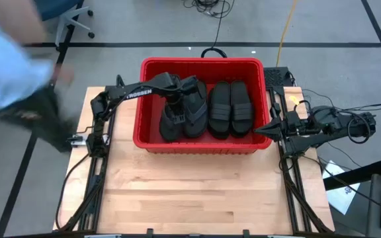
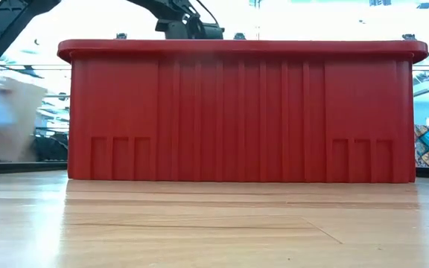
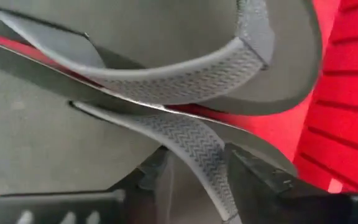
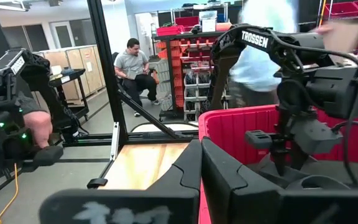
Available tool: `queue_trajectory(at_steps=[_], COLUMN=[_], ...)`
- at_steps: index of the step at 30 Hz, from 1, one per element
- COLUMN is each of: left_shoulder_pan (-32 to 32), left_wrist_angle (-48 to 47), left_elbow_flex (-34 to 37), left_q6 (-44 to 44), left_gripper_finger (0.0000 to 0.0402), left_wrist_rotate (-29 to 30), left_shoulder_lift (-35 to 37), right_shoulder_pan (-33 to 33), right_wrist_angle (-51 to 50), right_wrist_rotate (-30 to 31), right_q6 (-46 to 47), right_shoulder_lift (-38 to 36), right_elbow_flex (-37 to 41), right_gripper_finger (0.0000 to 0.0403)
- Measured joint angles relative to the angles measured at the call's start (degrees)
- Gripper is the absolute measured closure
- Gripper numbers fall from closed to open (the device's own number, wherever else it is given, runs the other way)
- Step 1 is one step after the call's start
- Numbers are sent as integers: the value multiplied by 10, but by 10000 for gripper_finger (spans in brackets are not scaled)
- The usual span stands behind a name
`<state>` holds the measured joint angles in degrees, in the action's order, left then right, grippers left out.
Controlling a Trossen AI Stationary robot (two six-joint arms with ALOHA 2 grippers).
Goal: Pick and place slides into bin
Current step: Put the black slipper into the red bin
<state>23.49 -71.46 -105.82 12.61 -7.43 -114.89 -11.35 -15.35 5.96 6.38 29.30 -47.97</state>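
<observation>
Here, thong strap (image 3: pixel 191 140) between left jaws.

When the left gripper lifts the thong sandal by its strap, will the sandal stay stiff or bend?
The thong sandal will probably bend: its strap looks thin and curved. The strap's patterned surface should resist slipping. It seems light.

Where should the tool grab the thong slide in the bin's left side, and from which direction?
Grip the textured strap where it arches clear of the footbed, coming straight down from above. The slide sits inside the bin, whose walls block side approaches. The left tool is open astride that strap.
</observation>
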Motion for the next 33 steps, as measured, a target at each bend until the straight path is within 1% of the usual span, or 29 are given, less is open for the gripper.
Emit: queue_trajectory(at_steps=[3,5,10,16,19,21,27,33], left_shoulder_pan=[-10,-8,1,5,5,5,5,0], left_wrist_angle=[-2,-2,13,11,11,11,11,10], left_elbow_flex=[0,0,0,0,0,0,0,0], left_q6=[-39,-55,-86,-67,-67,-68,-108,-86], left_gripper_finger=[285,295,302,297,277,256,171,99], left_wrist_rotate=[44,63,68,61,60,60,69,105], left_shoulder_lift=[0,0,0,0,0,0,0,3], right_shoulder_pan=[0,0,0,0,0,0,0,0], right_wrist_angle=[0,0,0,0,0,0,-6,-8], right_wrist_rotate=[0,0,0,0,0,0,0,0], right_q6=[0,0,0,13,19,19,9,7], right_shoulder_lift=[0,0,0,0,0,0,0,0], right_elbow_flex=[0,0,0,0,0,0,0,0], right_gripper_finger=[403,403,403,403,403,403,403,403])
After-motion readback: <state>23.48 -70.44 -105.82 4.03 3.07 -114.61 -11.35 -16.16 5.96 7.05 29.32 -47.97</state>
